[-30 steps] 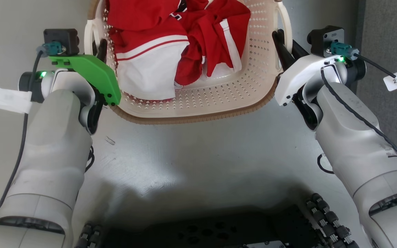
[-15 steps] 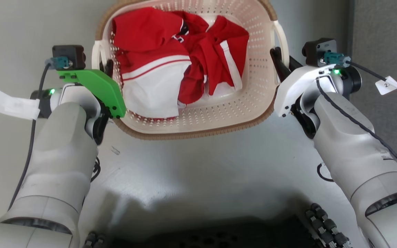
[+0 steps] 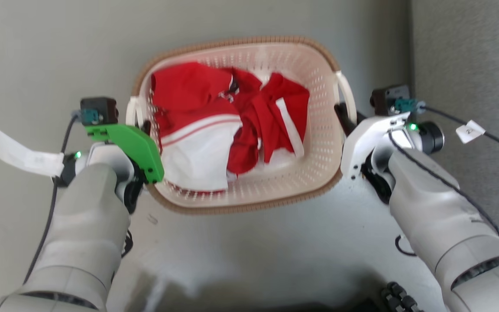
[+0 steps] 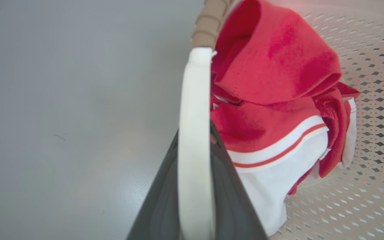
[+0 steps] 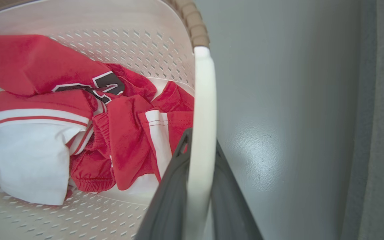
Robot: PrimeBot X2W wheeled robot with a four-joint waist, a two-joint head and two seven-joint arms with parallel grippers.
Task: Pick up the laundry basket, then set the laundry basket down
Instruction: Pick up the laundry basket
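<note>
The laundry basket (image 3: 241, 207), cream perforated plastic with a brown woven-look rim, sits between my two arms over the grey floor, with red and white clothes (image 3: 232, 130) inside. My left gripper (image 3: 145, 128) is shut on the basket's left white loop handle (image 4: 193, 100), its dark fingers (image 4: 160, 206) on both sides of the loop. On the other side my right gripper (image 3: 342, 115) is shut on the right handle (image 5: 203, 93), fingers (image 5: 168, 206) pinching it. I cannot tell whether the basket's bottom touches the floor.
A darker grey strip (image 3: 470, 65) runs along the right of the pale floor. My base's wheels (image 3: 399, 299) show at the bottom edge. A white tag (image 3: 20, 151) hangs off the left wrist cable and a small label (image 3: 469, 131) off the right one.
The whole head view has shifted, so the camera has moved. The basket now shows whole and smaller, farther from the head. Both grippers keep their hold on the handles.
</note>
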